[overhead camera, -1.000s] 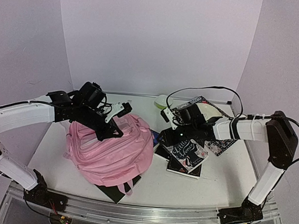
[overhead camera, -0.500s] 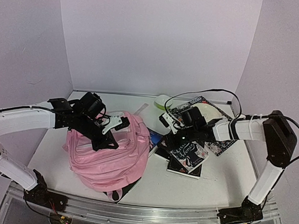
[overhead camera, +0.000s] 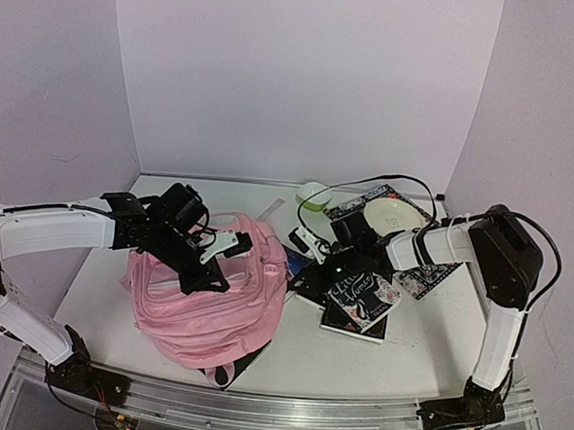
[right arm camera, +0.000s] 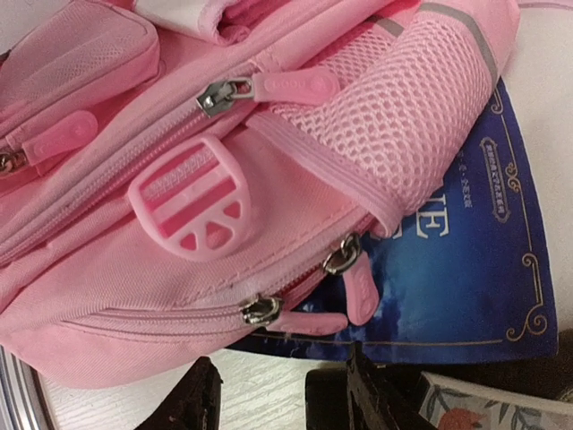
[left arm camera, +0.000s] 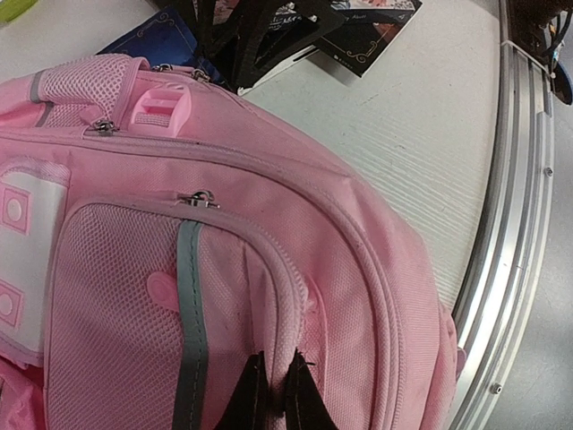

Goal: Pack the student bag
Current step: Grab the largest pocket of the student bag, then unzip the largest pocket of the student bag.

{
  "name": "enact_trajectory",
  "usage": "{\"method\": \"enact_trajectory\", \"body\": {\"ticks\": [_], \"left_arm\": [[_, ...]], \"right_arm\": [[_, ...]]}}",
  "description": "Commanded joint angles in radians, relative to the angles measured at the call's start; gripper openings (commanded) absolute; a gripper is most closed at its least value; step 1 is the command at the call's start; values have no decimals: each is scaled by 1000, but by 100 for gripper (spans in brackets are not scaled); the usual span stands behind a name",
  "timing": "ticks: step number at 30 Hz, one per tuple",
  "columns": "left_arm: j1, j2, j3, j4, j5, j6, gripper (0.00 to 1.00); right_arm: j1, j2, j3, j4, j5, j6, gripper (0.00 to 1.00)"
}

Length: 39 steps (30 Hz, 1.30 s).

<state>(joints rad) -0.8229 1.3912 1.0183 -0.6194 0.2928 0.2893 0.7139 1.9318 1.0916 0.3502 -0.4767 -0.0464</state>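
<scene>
We see plain pale lilac walls closing round a white desk on three sides, an aluminium rail edging its near side, under soft, even light.

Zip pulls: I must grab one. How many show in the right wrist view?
4 zip pulls on the bag: one top centre, one far left, two low beside the blue book. More may be hidden.

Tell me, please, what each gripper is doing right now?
Left gripper: closed, pinching the pink backpack fabric.
Right gripper: open, holding nothing, beside the backpack's zip pulls.
</scene>
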Motion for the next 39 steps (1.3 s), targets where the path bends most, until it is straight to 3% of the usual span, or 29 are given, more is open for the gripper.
{"method": "enact_trajectory", "body": {"ticks": [1, 8, 15, 18, 26, 35, 39], "left_arm": [[3, 13, -8, 22, -22, 7, 0], [4, 24, -5, 29, -24, 5, 0], [3, 54, -1, 28, -51, -20, 0], [4, 70, 3, 26, -86, -48, 0], [4, 122, 22, 48, -147, -181, 0], [5, 200, 71, 127, -241, -355, 0], [10, 171, 93, 181, -300, -445, 0]], "right_arm": [[1, 33, 48, 40, -10, -59, 48], [1, 87, 80, 36, -49, -82, 39], [1, 61, 46, -1, -42, -97, 9], [1, 21, 21, -31, -26, -101, 1], [23, -96, -52, -88, 32, -44, 0], [203, -170, -72, -224, 309, 19, 0], [293, -188, -29, -292, 354, 65, 0]]}}
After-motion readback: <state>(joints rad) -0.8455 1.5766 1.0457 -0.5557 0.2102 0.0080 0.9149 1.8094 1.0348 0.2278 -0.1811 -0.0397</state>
